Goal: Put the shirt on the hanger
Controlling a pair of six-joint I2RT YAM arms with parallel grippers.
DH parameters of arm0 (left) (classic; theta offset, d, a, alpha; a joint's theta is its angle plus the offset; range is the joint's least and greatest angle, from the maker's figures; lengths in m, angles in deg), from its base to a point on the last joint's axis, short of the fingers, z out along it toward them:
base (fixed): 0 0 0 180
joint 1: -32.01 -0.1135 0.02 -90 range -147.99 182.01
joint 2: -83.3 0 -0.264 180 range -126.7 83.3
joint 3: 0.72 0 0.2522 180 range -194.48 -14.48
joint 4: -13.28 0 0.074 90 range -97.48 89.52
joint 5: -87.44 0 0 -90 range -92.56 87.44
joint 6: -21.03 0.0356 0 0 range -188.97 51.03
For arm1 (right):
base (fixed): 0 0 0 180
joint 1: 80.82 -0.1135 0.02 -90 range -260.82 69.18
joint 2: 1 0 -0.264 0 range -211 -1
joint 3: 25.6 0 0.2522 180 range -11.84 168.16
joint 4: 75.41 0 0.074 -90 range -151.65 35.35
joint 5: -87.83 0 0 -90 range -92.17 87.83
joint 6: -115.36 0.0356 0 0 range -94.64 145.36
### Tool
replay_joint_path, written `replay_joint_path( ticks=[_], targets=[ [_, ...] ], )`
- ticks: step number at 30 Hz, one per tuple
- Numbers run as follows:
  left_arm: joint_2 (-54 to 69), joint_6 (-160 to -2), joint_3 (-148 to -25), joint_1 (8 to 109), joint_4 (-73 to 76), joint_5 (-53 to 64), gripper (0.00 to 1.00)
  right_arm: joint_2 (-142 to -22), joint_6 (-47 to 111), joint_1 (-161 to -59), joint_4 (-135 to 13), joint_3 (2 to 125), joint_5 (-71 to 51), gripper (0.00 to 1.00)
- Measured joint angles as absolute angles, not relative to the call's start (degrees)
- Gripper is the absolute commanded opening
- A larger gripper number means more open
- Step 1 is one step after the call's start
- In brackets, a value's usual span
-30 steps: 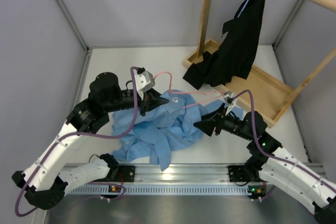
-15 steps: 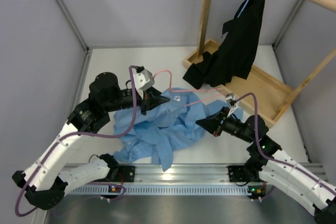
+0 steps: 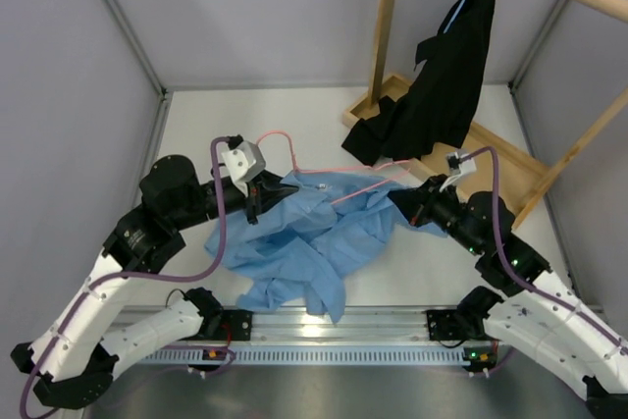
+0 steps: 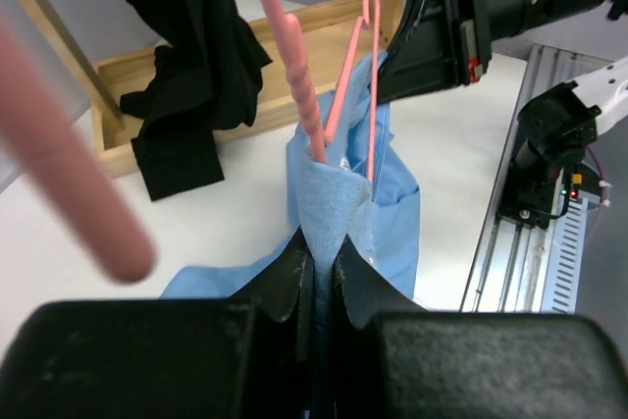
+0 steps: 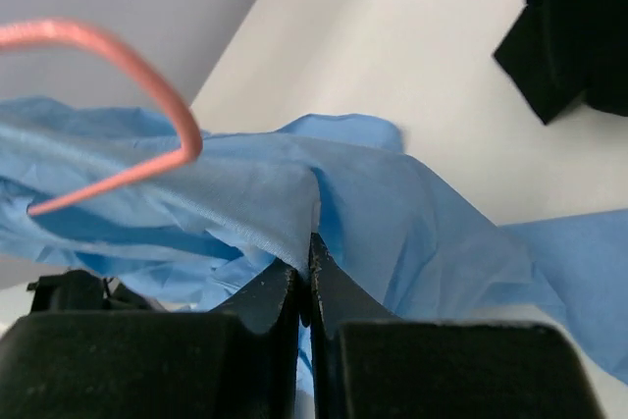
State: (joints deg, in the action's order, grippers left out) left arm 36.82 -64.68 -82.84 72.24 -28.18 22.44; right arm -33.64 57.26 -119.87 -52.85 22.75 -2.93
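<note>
Light blue shirt (image 3: 314,233), pink hanger (image 3: 363,191)

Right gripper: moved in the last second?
Yes. The right gripper has shifted away from the front rail, toward the wooden rack base, pinching the shirt.

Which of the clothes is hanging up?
The black garment, hanging from the wooden rack; the blue shirt is held above the table by both grippers.
</note>
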Motion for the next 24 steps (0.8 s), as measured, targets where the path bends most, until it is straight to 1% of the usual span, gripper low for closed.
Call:
replay_joint_path(
  ticks=[4,8,11,15,19,24],
  targets=[
    [38.68,-64.85,-80.55,72.28,-29.97,19.01,0.00,-37.66,56.34,-118.82,-47.65,29.13,0.46,0.00],
    [40.39,-65.47,-76.55,72.28,-31.40,16.56,0.00,-44.37,55.12,-117.23,-43.17,35.75,3.26,0.00],
    [42.86,-65.88,-73.88,72.30,-32.27,14.57,0.00,-49.40,54.33,-115.39,-40.50,40.17,3.06,0.00],
    [44.93,-66.41,-72.81,72.65,-33.63,10.28,0.00,-53.47,53.17,-112.99,-38.54,45.10,-0.26,0.00],
    [43.36,-68.16,-72.79,73.53,-34.00,4.30,0.00,-56.13,51.21,-111.78,-36.99,49.21,-2.42,0.00],
    [37.81,-70.45,-73.18,73.64,-35.29,-1.47,0.00,-58.89,49.44,-110.32,-35.78,50.92,-5.31,0.00]
  ],
)
